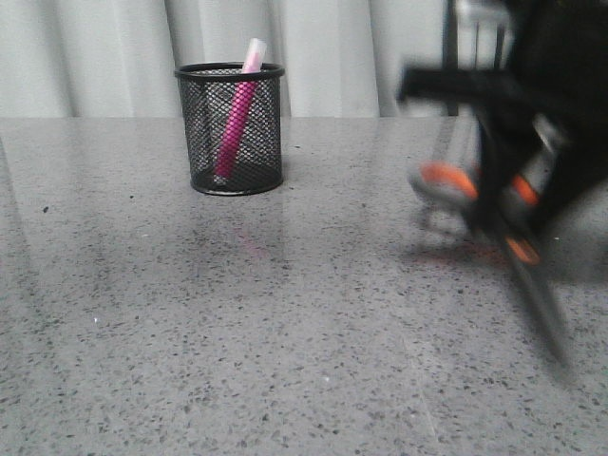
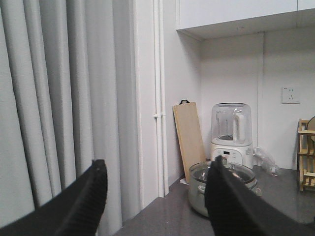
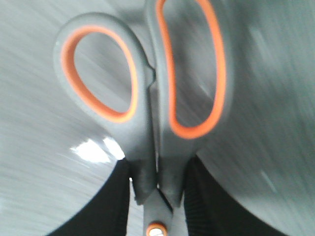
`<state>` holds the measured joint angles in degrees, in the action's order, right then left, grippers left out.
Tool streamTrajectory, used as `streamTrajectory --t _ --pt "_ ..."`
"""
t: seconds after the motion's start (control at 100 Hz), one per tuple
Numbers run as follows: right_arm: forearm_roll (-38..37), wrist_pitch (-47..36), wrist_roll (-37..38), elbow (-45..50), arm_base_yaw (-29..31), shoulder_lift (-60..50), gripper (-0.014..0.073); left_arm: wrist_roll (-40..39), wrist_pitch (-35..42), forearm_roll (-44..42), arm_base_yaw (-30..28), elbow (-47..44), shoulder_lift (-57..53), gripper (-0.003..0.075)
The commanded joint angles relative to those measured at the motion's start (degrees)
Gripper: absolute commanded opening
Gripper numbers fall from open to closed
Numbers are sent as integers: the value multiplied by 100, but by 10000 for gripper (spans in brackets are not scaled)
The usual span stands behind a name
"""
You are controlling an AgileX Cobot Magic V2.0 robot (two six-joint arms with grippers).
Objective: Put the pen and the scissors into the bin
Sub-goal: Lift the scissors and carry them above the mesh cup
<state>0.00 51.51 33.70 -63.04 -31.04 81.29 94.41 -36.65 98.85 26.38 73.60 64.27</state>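
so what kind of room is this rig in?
Likely a kitchen: the left wrist view shows a blender, a lidded pot and a wooden cutting board on a dark speckled counter.

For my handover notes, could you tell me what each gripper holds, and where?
Right gripper clamps the grey, orange-lined scissors near the pivot; left gripper holds nothing.

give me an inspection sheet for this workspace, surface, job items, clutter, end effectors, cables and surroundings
Surface: grey speckled stone table, glossy.
Pen: pen already leaning inside the bin.
Scissors: scissors clamped near the pivot by the right end effector, blades pointing down, blurred in the front view.
Clutter: nothing seen on the table.
End effectors: left end effector open, empty, facing a kitchen corner.
Cables: nothing seen.
Surroundings: pale curtain behind the table; cutting board, blender, lidded pot in the left wrist view.
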Motion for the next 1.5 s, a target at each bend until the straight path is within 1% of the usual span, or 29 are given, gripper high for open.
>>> streamTrajectory --t 0.0,0.01,0.1,0.15,0.29,0.36,0.43,0.5,0.68,0.9,1.14,1.27,1.38,1.43,1.49 --pt "-134 -760 -353 -840 -10 -393 -76 -69 -122 253 37 138 -161 410" --pt "-135 -897 -414 -1025 -10 -393 -76 -69 -122 253 37 138 -161 410" --pt "-151 -1564 -875 -1685 -67 -351 -76 -69 -164 253 37 138 -203 410" --pt "-148 -2210 -1151 -1966 -119 -287 -76 -69 -164 253 37 138 -228 405" --pt "-172 -4013 -1829 -2078 -259 -25 -76 -69 -164 97 37 138 -348 355" --pt "-172 -4511 -2096 -2078 -281 202 -76 -69 -164 -68 37 138 -447 324" --pt "-213 -4831 -2273 -2078 -281 473 -76 -69 -164 -268 37 138 -553 302" --pt "-348 -5151 -2383 -2078 -281 741 -76 -69 -138 -483 37 138 -668 293" --pt "-914 -5804 -2431 -2078 -281 1336 -76 -97 -116 -928 37 138 -873 293" --pt "-930 -6084 -2431 -2056 -281 1766 -76 -661 112 -1483 37 85 -976 294" --pt "-930 -6781 -2431 -1492 -281 1842 -76 -675 200 -1509 37 -188 -1042 294" --pt "-930 -6954 -2431 -1193 -281 1842 -76 -675 266 -1509 37 -243 -1042 294" --pt "-930 -7103 -2431 -1124 -281 1842 -74 -675 276 -1509 37 -253 -1042 294" --pt "-930 -7145 -2431 -1124 -281 1842 -57 -675 276 -1498 37 -253 -1042 294" --pt "-930 -7223 -2431 -1124 -281 1842 -4 -675 276 -1498 37 -253 -1042 294"
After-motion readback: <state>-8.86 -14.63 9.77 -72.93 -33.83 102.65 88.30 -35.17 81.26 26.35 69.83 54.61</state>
